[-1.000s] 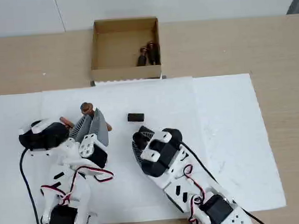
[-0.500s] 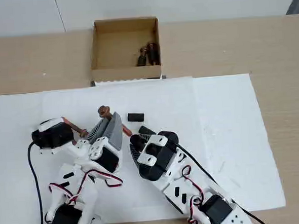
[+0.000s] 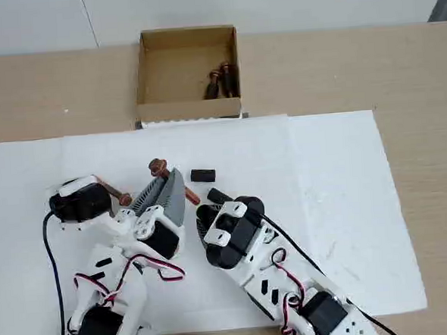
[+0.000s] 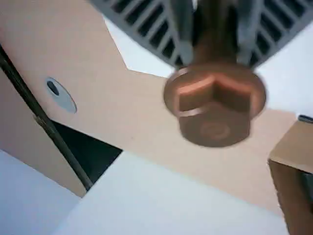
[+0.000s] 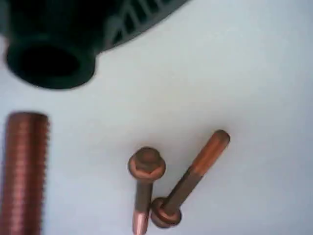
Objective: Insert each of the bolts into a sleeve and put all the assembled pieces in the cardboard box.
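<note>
The copper bolt (image 3: pixel 158 168) is clenched in the left hand (image 3: pixel 166 186) left of centre in the high view, its threaded tip slanting toward the black sleeve (image 3: pixel 218 196) that the right hand (image 3: pixel 213 204) grips just beside it. A second sleeve (image 3: pixel 202 175) lies free on the white paper (image 3: pixel 330 176) just above them, and two loose bolts (image 5: pixel 146 169) lie touching on the paper. The cardboard box (image 3: pixel 148 73) at top centre of the surface (image 3: pixel 399 65) holds assembled pieces (image 3: pixel 223 79) in its lower right corner.
</note>
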You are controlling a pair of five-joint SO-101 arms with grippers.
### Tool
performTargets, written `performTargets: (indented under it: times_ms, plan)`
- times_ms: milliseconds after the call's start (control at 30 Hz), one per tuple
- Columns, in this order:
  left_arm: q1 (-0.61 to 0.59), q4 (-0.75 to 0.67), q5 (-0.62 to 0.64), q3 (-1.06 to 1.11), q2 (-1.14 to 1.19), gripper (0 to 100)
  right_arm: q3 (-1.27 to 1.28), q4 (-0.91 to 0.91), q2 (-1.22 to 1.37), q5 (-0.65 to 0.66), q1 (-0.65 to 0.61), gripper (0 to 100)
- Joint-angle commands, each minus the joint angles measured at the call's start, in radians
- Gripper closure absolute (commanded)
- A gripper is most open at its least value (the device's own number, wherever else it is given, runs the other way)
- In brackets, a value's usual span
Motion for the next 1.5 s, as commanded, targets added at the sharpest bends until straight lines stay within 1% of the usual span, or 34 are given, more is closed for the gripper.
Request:
performTargets:
  times_ms: [0,67,200,300,367,533,633,733,933,1100,1467]
  plan:
    - [0.035,-0.006,0.0,-0.064,-0.012,99,0.015,0.001,-0.008,0.008,0.008,99.6]
    - [0.046,0.029,-0.002,-0.084,-0.012,99,0.015,0.002,-0.008,0.008,0.01,99.6]
    - [0.06,0.138,-0.002,-0.13,-0.011,99,0.015,-0.001,-0.008,0.009,0.053,99.6]
    - [0.054,0.158,-0.038,-0.133,-0.011,99,0.015,-0.005,-0.008,0.009,0.061,99.6]
    - [0.054,0.153,-0.052,-0.133,-0.012,99,0.015,-0.005,-0.008,0.009,0.045,99.6]
    - [0.054,0.071,-0.051,-0.094,-0.012,99,0.015,-0.007,-0.008,0.009,-0.007,99.6]
    - [0.054,0.038,-0.051,-0.077,-0.012,99,0.015,-0.007,-0.008,0.009,-0.015,99.6]
    - [0.054,0.043,-0.051,-0.077,-0.012,99,0.015,-0.007,-0.008,0.011,-0.01,99.6]
    - [0.054,0.094,-0.052,-0.077,-0.012,99,0.015,-0.008,-0.008,0.066,-0.002,99.6]
    - [0.054,0.1,-0.052,-0.077,-0.012,99,0.015,-0.071,-0.008,0.066,0.001,99.6]
    - [0.061,0.095,-0.057,-0.016,-0.012,99,0.015,-0.076,-0.008,0.066,0.001,99.6]
